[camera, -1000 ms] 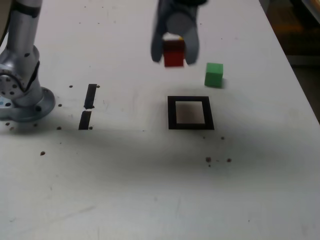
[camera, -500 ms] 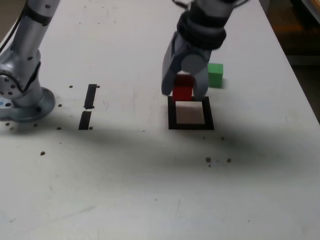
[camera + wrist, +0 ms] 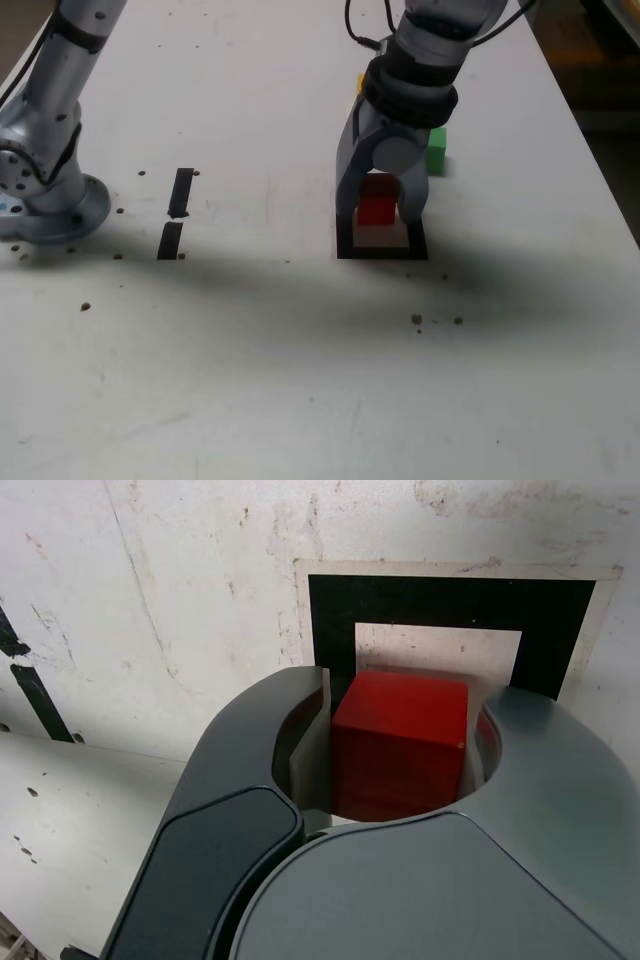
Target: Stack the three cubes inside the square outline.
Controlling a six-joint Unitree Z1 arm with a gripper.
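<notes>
Across the exterior view, from left to right, we count one arm, two black strips, three cubes and one square outline. At far left we see the one round arm base (image 3: 62, 212), smooth and silvery grey, with the lower arm rising from it. Next come the two black strips (image 3: 181, 192), flat and narrow, set nearly end to end on the counter (image 3: 220, 370).

The counter is pale, matt and hard-looking, dotted with dark specks and marked by faint scratches; a soft shadow lies across it. Past the strips, a small bit of the yellow cube (image 3: 360, 83) shows beside the arm, the rest hidden. Nearer us, the one claw (image 3: 380, 209), with smooth, curved grey fingers, is gripping the red cube (image 3: 377, 211), closed on its sides. We see that cube over the square outline (image 3: 382, 253), a flat black frame around a white middle; we cannot tell whether the cube touches the surface. It is plain, sharp-edged and solid red. Two thin dark cables (image 3: 388, 16) loop by the upper arm.

Further right, the green cube (image 3: 437, 150) sits on the counter just outside the outline, partly covered by the claw. Beyond the counter's right edge, we find the room dark and brownish.
</notes>
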